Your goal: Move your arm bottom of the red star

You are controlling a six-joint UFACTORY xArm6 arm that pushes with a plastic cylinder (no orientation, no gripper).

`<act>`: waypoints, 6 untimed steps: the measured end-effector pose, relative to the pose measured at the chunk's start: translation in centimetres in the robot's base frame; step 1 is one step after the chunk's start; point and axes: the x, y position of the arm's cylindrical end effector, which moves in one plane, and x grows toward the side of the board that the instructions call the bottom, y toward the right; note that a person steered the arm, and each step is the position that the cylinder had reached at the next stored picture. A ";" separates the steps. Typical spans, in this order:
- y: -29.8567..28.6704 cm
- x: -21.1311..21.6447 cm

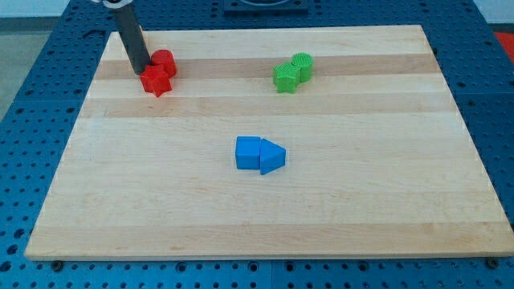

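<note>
Bench (265,217) of pale wooden planks filled most of the view, resting on a blue perforated surface (32,88) that showed on every side. The dark straight rod (130,36) came down from the view's top left, slightly tilted, and carried no hand, so it held nothing. My tip (140,71) rested on the bench at the view's left of the red star-shaped block (157,81), touching or almost touching its upper left edge. A red cylinder block (164,62) stood touching the star on its upper side. A green star-shaped block (284,78) and green cylinder block (302,67) sat together toward the view's top right. A blue cube block (248,152) and blue triangular block (272,158) lay touching near the centre.
</note>
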 end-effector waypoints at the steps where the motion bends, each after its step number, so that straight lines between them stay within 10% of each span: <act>1: -1.2 0.3; 6: 0.9 9.5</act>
